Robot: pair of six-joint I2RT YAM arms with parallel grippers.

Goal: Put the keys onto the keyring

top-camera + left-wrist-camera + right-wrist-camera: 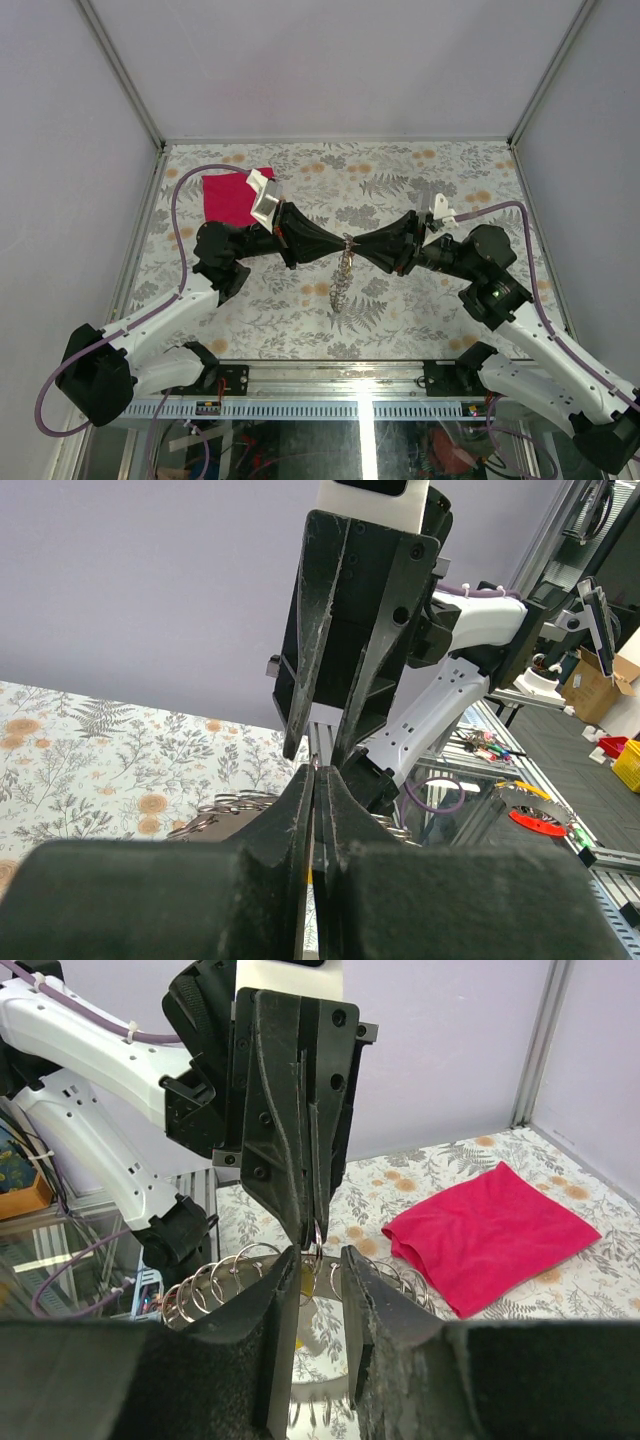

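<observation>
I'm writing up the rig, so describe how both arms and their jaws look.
The left arm and right arm match: white lower links, black joints, tapering black jaws with scuffed edges. A purple cable runs along each. A white camera mount tops each wrist.

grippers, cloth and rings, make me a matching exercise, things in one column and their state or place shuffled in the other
Things:
1. left gripper
2. right gripper
3. pink-red cloth
4. metal rings

States or places:
A. hanging in a chain under the spot where the two grippers meet
B. jaws apart
C. lying flat, far left
D. jaws shut

Pairs: 1-D, 2-B, 3-C, 4-A
</observation>
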